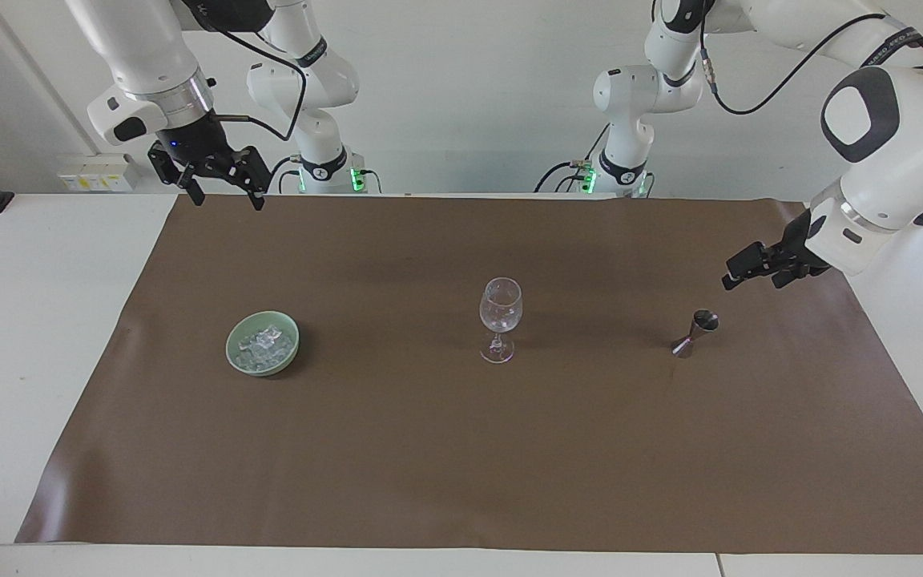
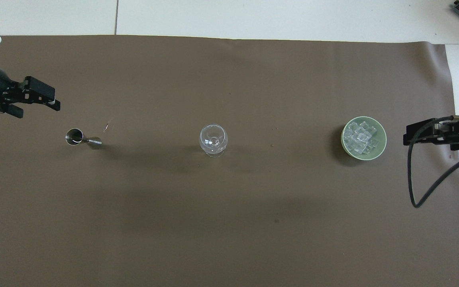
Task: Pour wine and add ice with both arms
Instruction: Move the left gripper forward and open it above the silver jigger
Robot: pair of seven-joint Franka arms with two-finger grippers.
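Observation:
A clear stemmed wine glass (image 1: 500, 316) (image 2: 213, 139) stands upright mid-mat. A small steel jigger (image 1: 695, 332) (image 2: 79, 138) stands toward the left arm's end of the table. No wine shows in either one. Ice (image 1: 265, 343) (image 2: 359, 137) lies heaped in a pale green bowl (image 1: 249, 369) (image 2: 383, 139) toward the right arm's end. My left gripper (image 1: 738, 276) (image 2: 38, 108) hangs open and empty over the mat, well above the jigger and off to its side. Held high over the mat's end just past the bowl, my right gripper (image 1: 227, 199) (image 2: 408, 137) is open and empty.
A brown mat (image 1: 461, 449) covers most of the white table (image 1: 37, 320). A black cable (image 2: 424, 187) loops down from the right wrist beside the bowl.

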